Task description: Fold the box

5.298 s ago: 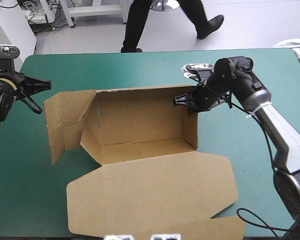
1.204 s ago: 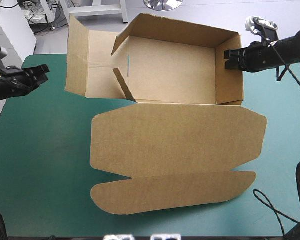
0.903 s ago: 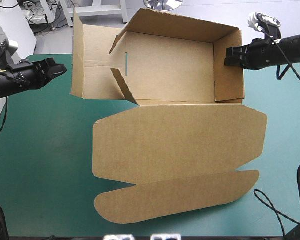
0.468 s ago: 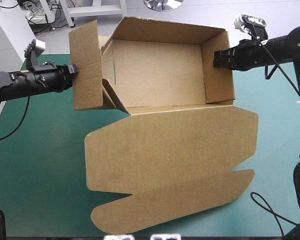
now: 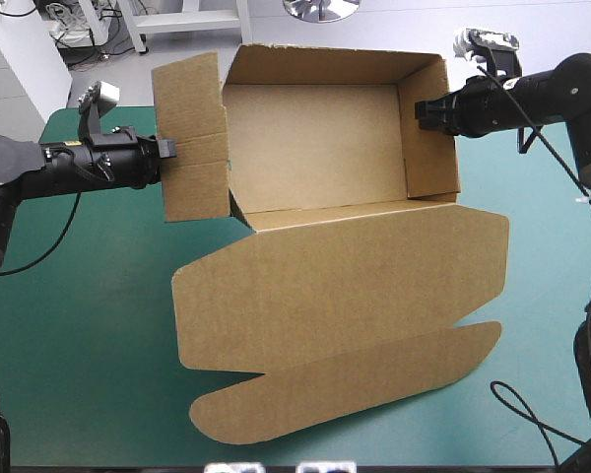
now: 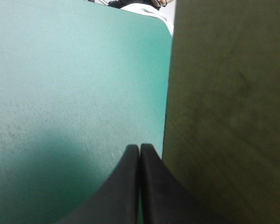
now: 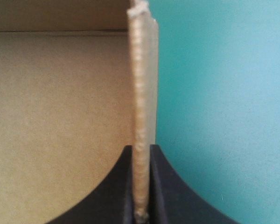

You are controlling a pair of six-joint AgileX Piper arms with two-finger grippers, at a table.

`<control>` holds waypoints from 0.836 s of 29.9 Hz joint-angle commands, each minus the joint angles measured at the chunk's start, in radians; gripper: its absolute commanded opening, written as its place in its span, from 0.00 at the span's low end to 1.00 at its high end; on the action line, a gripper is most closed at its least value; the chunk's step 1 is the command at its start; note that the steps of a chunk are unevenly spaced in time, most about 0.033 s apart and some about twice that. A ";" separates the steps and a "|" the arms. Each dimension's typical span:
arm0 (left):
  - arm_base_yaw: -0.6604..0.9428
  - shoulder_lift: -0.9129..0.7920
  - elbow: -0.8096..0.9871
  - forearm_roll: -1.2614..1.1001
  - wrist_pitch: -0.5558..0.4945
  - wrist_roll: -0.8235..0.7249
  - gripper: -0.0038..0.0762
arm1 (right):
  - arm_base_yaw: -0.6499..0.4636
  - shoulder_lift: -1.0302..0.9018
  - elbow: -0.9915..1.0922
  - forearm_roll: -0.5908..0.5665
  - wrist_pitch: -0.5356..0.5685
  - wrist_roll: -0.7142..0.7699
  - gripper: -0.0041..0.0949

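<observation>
Since the earlier frames the left gripper (image 5: 167, 150) has come in from the table's left edge to the brown cardboard box (image 5: 315, 148). The box's left side flap (image 5: 192, 138), spread wide before, now stands turned in toward the tray. That gripper's black fingers are pressed together into one point, holding nothing, with their tip at the flap's outer face. The right gripper (image 5: 426, 110) is clamped on the box's right wall (image 5: 431, 148), the board's edge standing between its fingers. The box is held up over the far half of the table with its open tray tipped toward the near edge. Its broad lid (image 5: 335, 286) and rounded tuck flap (image 5: 345, 384) reach down toward that edge. The teal-green cover (image 5: 79, 335) lies smooth and flat along the left and right edges.
</observation>
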 commanded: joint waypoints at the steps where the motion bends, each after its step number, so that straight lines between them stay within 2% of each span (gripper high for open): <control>1: -0.007 -0.034 -0.026 -0.070 -0.005 0.002 0.03 | 0.013 -0.033 -0.032 0.039 -0.072 0.022 0.03; 25: -0.007 -0.042 -0.026 -0.073 0.020 0.027 0.04 | 0.106 0.056 -0.032 -0.008 -0.158 0.061 0.03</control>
